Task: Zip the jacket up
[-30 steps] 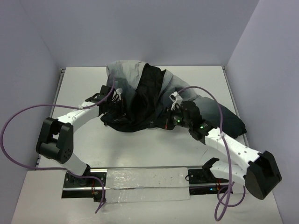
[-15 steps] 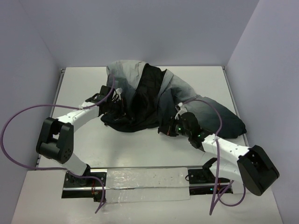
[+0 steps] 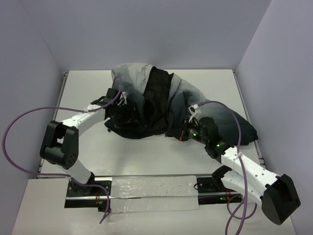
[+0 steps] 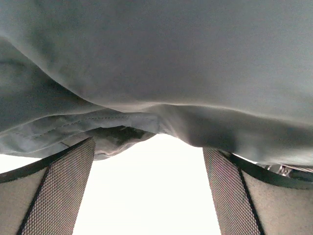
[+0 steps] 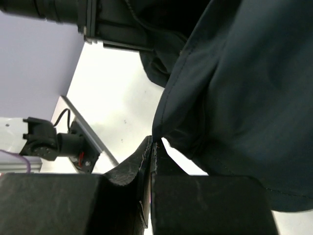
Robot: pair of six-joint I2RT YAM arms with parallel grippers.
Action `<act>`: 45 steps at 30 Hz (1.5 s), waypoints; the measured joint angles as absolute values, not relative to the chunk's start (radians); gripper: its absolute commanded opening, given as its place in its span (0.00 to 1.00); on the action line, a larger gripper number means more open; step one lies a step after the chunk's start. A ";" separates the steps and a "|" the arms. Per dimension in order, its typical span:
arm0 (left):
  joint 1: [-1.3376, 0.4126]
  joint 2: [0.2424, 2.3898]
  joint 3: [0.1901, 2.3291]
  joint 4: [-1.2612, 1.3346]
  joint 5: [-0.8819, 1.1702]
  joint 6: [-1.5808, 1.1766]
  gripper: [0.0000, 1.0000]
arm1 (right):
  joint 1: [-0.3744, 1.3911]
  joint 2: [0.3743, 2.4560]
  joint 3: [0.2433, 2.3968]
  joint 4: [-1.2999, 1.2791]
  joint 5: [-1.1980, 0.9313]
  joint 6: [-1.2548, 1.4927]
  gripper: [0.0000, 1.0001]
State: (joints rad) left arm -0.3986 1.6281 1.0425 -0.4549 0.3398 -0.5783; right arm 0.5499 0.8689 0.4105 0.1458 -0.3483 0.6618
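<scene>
While the jacket (image 3: 156, 100) lies bunched on the far half of the table (image 3: 146, 156), I see bare white surface between it and the arm bases, and narrow strips at its left and right. Walls stand close on three sides. A purple cable (image 3: 17, 134) loops out from the left arm toward the left wall. My left gripper (image 4: 149, 147) is at the jacket's left side, fingers (image 4: 58, 188) spread wide, grey cloth hanging just above them. My right gripper (image 5: 152, 143) is clenched on a thin edge of the hem at the near right. The shell fades from light grey to dark charcoal, black lining shows in the middle. I cannot make out the zipper.
</scene>
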 measured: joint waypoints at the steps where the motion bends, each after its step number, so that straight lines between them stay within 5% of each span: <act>1: -0.399 1.624 1.063 -0.473 0.331 -0.572 0.98 | 0.544 0.863 0.419 0.133 -0.359 0.658 0.00; 12: -0.400 1.408 1.244 -0.574 0.234 -0.529 0.74 | 0.493 0.802 0.463 0.065 -0.430 0.636 0.00; 25: -0.579 1.405 0.999 -0.107 0.643 -0.790 0.71 | 0.464 0.666 0.463 0.015 -0.458 0.650 0.00; 45: -0.670 1.630 0.934 0.279 0.793 -0.990 0.62 | 0.457 0.626 0.458 -0.046 -0.478 0.657 0.00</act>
State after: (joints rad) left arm -0.6705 1.6297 0.9337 0.2790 0.7935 -0.9903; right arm 0.4572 0.6257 0.4580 -0.0460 -0.4779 0.6571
